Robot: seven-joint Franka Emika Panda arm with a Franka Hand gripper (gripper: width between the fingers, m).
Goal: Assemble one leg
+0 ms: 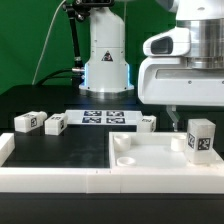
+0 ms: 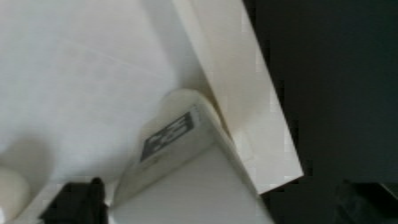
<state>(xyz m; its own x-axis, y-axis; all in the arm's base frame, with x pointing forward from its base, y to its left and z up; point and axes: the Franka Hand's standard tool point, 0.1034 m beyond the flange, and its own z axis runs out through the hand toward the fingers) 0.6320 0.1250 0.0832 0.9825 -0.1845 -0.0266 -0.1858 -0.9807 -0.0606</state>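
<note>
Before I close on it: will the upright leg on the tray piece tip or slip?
Likely tippy: the leg stands on its small end, taller than wide. Probably stiff and light, a small plastic post. Its flat sides should suit the open tool, though the smooth plastic might slip.

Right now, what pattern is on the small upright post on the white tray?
The post is white with a black-and-white square tag, clearest in the exterior view.

smooth white plastic leg (image 1: pixel 201 139); matt black table (image 1: pixel 60 150).

the marker board (image 1: pixel 105 118) lies flat on the black table (image 1: pixel 70 150), green backdrop (image 1: pixel 25 40) behind.
</note>
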